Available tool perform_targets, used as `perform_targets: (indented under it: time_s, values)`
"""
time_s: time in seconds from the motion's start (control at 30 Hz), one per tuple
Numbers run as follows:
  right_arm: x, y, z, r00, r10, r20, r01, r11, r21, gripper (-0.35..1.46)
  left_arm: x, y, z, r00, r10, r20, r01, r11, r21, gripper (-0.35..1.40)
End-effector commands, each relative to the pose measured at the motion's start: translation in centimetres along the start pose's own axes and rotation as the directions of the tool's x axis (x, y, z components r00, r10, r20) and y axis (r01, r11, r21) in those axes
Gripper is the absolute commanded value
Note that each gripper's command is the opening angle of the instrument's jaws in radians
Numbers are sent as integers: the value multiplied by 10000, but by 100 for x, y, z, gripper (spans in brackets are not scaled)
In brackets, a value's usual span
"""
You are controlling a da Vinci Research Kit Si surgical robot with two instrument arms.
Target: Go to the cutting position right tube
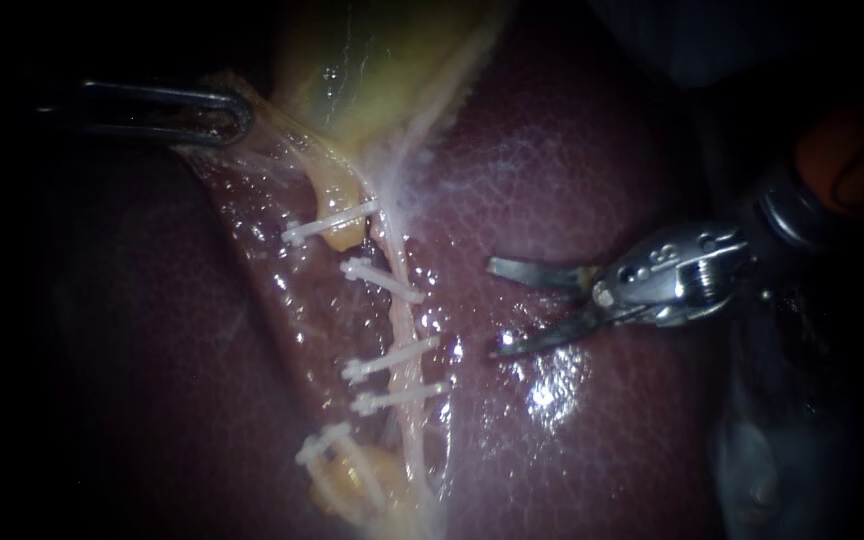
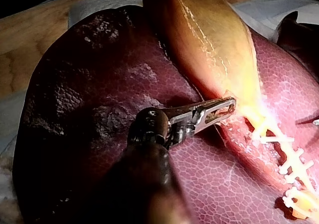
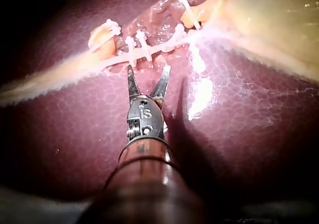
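This looks like a bench lab for surgical practice: the liver [image 2: 75,109] and gallbladder [image 2: 209,40] lie bare on a white sheet [image 2: 104,2] and a wooden top [image 2: 20,50], its grain showing beside them. White clips [image 1: 332,225] cross the tubes [image 1: 407,330].

The left instrument [image 1: 214,112] fades into darkness leftward; the gallbladder [image 1: 372,70] is cut off above.
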Motion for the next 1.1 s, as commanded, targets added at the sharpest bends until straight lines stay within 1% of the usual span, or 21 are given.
perform_targets:
  time_s: [0.03,0.07,0.13,0.17,0.27,0.4,0.47,0.57,0.77,0.97,1.1]
  values:
    - [-1,0,3,9986,522,13,-523,9985,137,128,0,0,0,10000,4,-4,-4,10000,-4,-35]
    - [-2,0,7,9942,1074,43,-1075,9937,329,128,0,0,0,10000,4,-4,-4,10000,-4,-35]
    - [-5,0,13,9848,1732,106,-1735,9835,508,128,0,0,0,10000,4,-3,-4,10000,-6,-35]
    - [-8,1,17,9770,2124,172,-2131,9748,662,128,0,0,0,10000,3,-3,-3,10000,-7,-35]
    - [-14,4,29,9576,2859,345,-2879,9532,922,128,0,-1,0,10000,2,-2,-2,10000,-11,-35]
    - [-21,10,46,9410,3349,489,-3385,9318,1311,128,0,-2,1,10000,0,0,0,10000,-18,-35]
    - [-23,12,54,9351,3515,439,-3540,9229,1512,128,0,-2,1,10000,0,0,0,10000,-18,-35]
    - [-25,13,63,9232,3823,395,-3827,9047,1873,130,0,-2,1,10000,0,0,0,10000,-18,-35]
    - [-23,14,71,9061,4220,300,-4145,8713,2628,130,0,-2,1,10000,1,1,-1,10000,-19,-35]
    - [-19,17,83,8984,4374,384,-4265,8485,3133,127,0,-2,1,10000,2,1,-2,10000,-19,-35]
    - [-19,19,94,8994,4355,384,-4198,8358,3539,122,0,-2,1,10000,2,1,-2,10000,-19,-35]
